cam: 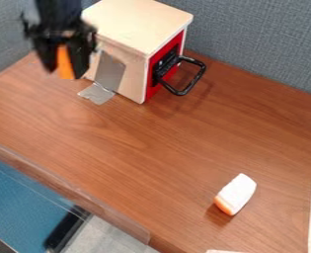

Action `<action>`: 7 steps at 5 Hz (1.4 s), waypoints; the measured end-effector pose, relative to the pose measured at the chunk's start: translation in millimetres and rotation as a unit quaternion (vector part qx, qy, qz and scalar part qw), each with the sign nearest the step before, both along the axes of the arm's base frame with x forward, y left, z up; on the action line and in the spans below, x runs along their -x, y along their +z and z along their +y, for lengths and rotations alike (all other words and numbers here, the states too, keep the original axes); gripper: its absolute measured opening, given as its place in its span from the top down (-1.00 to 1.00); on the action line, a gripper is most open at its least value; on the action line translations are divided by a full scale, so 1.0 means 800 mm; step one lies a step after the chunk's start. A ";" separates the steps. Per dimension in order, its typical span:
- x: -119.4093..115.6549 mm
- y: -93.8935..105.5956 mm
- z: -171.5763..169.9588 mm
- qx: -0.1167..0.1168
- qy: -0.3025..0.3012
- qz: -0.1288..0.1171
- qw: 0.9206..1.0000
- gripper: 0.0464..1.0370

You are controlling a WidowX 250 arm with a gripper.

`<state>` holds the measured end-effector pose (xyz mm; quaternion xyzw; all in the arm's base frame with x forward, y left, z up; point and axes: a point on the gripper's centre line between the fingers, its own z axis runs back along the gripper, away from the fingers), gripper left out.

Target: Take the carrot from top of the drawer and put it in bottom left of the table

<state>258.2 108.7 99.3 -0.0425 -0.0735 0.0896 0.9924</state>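
One orange carrot (65, 62) gripped in black two-finger hand (64, 72), fingers parted by its width. Pick seems done; next, carry to bottom left of brown wooden bench (135, 148), lower, release.

No text, label, brand, number or sign can be read.
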 end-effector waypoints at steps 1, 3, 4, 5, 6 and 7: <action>0.022 -0.026 0.004 0.008 -0.031 0.000 0.999 -0.15; 0.052 -0.082 0.008 -0.049 -0.052 -0.008 0.997 -0.15; 0.054 -0.096 0.000 -0.059 -0.069 0.004 0.996 -0.15; 0.054 -0.110 -0.005 -0.061 -0.077 0.021 0.995 -0.15; 0.050 -0.125 -0.009 -0.062 -0.082 0.036 0.994 -0.15; 0.039 -0.125 -0.010 -0.066 -0.084 0.033 0.994 -0.15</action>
